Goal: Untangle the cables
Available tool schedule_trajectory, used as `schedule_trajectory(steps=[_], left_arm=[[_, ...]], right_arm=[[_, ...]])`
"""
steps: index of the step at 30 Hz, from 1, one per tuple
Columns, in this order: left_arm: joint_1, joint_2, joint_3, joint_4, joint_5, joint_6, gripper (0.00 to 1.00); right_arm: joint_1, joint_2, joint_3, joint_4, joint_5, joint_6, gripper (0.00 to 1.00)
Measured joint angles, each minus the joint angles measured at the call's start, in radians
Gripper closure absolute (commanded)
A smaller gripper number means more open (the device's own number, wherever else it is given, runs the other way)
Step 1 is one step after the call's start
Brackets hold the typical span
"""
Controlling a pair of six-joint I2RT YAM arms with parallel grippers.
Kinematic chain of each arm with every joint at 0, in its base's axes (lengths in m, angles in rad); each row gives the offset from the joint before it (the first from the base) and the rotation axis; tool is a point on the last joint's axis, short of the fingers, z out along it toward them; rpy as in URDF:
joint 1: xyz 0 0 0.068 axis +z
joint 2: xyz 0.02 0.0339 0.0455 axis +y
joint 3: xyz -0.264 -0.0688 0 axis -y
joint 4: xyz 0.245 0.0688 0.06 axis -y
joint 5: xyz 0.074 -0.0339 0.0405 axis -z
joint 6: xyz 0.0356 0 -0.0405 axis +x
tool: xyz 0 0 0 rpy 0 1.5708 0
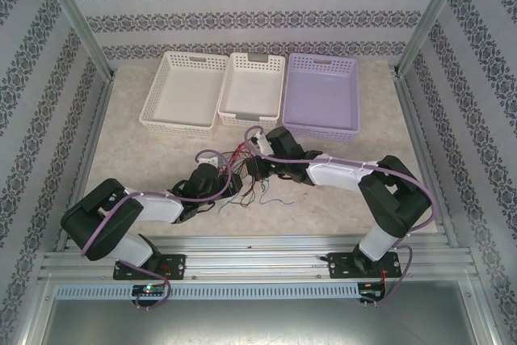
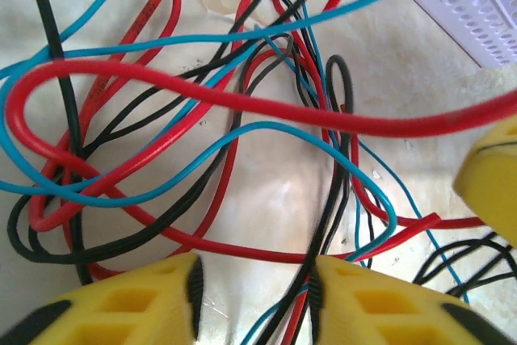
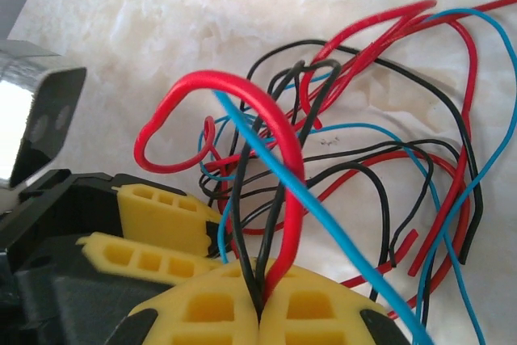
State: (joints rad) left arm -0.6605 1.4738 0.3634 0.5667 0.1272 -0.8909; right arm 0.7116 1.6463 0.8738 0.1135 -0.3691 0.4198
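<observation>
We grip tangled cables (image 3: 234, 82)
Right end effector (image 3: 260, 303) pinches them; left wrist view shows left end effector (image 2: 254, 296) spread.

Patterned wallpaper covers the back wall (image 1: 258, 6) and both side walls (image 1: 32, 78), white with grey-violet damask bands (the bands run level at the back and slant along the sides). Two bare aluminium posts (image 1: 77, 18) rise at the back corners, leaning outward toward the top. The table top (image 1: 145, 159) is a cream, marble-like surface with a faint sheen. Along its far edge stand two white baskets (image 1: 179, 124) and a lilac basket (image 1: 321, 128), side by side. Aluminium rails (image 1: 258, 260) cross the near edge, with a slotted strip (image 1: 258, 290) and a dull grey sheet (image 1: 258, 321) below. The light is soft and even, throwing only weak shadows.
</observation>
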Motion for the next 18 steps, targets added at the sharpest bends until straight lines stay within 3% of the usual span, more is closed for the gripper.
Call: schedule_trajectory(steps=[6, 18], left_arm=[[-0.001, -0.009, 0.0, -0.018, -0.006, 0.019, 1.0], [-0.001, -0.166, 0.0, -0.249, -0.08, 0.07, 1.0]], right_arm=[[0.0, -0.047, -0.002, -0.02, 0.001, -0.002, 1.0], [-0.067, -0.169, -0.082, -0.11, 0.019, -0.02, 1.0]])
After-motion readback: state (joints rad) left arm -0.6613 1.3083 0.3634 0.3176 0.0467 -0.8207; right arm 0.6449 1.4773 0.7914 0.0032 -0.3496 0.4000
